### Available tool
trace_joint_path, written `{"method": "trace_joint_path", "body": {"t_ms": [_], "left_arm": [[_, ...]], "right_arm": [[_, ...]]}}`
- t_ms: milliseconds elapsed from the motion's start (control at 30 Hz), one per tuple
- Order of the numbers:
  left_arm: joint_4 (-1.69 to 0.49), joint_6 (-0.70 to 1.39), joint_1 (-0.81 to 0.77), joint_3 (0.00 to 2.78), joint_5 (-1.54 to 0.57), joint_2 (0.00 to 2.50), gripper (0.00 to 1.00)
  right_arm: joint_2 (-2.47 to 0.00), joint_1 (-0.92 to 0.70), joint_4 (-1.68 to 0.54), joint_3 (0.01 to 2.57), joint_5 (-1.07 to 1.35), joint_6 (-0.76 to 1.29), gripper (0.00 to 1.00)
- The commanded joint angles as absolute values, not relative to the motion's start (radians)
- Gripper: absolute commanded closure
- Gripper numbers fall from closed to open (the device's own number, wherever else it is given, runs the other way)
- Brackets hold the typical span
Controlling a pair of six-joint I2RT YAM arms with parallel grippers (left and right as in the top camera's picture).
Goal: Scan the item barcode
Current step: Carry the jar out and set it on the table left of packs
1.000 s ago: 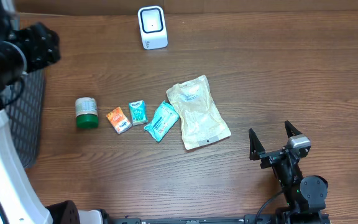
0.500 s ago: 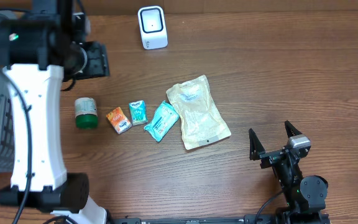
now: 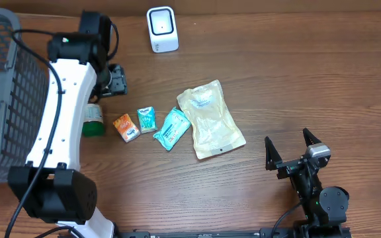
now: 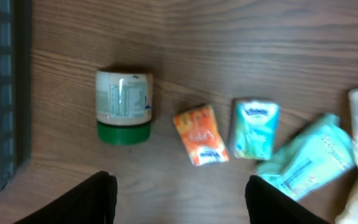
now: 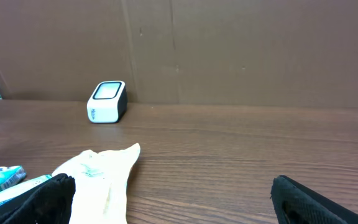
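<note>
Jar (image 4: 123, 99), packets (image 3: 147, 119), pouch (image 3: 210, 119) lie in a row before the scanner (image 3: 162, 28); basket (image 3: 32, 92) left.

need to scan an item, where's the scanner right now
In the overhead view the white scanner stands left-centre at the far edge of the table, beyond the beige pouch.

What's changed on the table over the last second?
The left gripper swung in from the left edge and now hangs open and empty near the green-lidded jar. Nothing was grasped or released. The jar, packets, scanner and the open right gripper stayed put.
</note>
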State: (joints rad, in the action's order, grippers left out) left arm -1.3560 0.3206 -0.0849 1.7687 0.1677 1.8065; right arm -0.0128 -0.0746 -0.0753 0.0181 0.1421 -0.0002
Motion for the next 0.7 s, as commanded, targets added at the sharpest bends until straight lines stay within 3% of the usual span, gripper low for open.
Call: {"method": "trace_joint_path", "body": {"t_ms": [0,300,667], "left_arm": [[-1.3,0.364,-0.083,1.677,0.223,1.799,0.32],[-1.156,0.393,-0.057,1.531,0.239,1.799,0.31],[-1.148,0.409,-0.038,1.501,0.326,1.798,0.29]], "right_arm": [[-0.003,-0.078,-0.07,0.008,0.142,0.003,0.0],[-0.003,-0.078,-0.07,0.008,0.142,0.004,0.01],[-0.003,-0.078,-0.07,0.008,0.142,0.004,0.0]]}}
